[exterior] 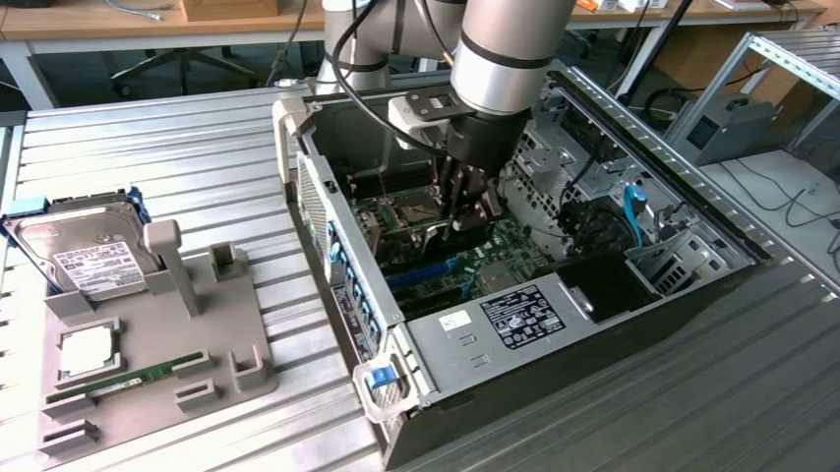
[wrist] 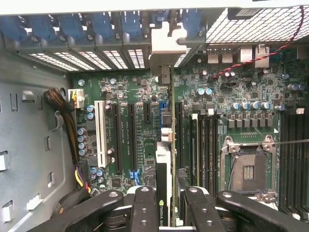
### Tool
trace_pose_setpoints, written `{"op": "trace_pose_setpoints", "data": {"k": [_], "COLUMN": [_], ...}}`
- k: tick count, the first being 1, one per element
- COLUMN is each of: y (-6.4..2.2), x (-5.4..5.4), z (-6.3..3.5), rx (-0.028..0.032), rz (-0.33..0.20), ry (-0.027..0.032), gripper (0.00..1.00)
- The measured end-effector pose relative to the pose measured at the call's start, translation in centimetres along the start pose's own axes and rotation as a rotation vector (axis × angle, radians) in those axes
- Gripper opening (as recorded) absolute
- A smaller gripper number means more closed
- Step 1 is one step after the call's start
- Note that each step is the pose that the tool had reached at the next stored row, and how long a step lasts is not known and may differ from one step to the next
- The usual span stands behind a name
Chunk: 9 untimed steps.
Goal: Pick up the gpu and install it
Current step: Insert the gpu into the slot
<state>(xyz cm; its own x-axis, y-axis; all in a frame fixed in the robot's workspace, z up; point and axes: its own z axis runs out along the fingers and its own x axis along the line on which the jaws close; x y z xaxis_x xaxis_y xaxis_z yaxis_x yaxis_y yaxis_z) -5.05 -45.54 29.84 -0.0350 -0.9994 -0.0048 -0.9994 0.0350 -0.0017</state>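
My gripper (exterior: 462, 208) is lowered into the open computer case (exterior: 683, 265), over the motherboard (exterior: 453, 261). It is shut on the gpu (wrist: 164, 157), which I see edge-on as a thin dark card with a green logo near the fingers (wrist: 145, 208). The card's silver bracket (wrist: 166, 46) reaches the row of rear slot openings with blue latches. The card stands upright along the long black expansion slots (wrist: 131, 137). I cannot tell whether its edge sits in a slot.
A white slot (wrist: 101, 133), a cable bundle (wrist: 63, 121) and the bare CPU socket (wrist: 248, 166) flank the card. Outside the case, a grey fixture (exterior: 216, 324) holds a hard drive (exterior: 79, 251), a chip (exterior: 86, 352) and a green memory stick (exterior: 132, 379).
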Motion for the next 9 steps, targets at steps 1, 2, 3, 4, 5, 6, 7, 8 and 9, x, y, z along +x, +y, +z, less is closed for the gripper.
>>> {"op": "trace_pose_setpoints", "data": {"k": [1,2,3,4,5,6,7,8,9], "y": [0.0,0.01,0.01,0.01,0.02,0.07,0.1,0.13,0.16], "x": [0.0,0.0,0.0,0.0,-0.01,-0.01,-0.01,-0.01,0.0], "z": [0.0,0.0,0.0,0.0,0.0,0.0,0.0,0.0,0.0], "rx": [0.0,-0.0001,0.0,0.0,0.0,0.0,-0.0001,-0.0001,0.0], "rz": [0.0,0.0,0.0,0.0,0.0,0.0,0.0,0.0,0.0], "ry": [0.0,0.0,0.0,-0.0001,-0.0001,0.0,0.0,-0.0001,-0.0003], "gripper": [0.27,0.27,0.27,0.27,0.27,0.27,0.27,0.27,0.27]}}
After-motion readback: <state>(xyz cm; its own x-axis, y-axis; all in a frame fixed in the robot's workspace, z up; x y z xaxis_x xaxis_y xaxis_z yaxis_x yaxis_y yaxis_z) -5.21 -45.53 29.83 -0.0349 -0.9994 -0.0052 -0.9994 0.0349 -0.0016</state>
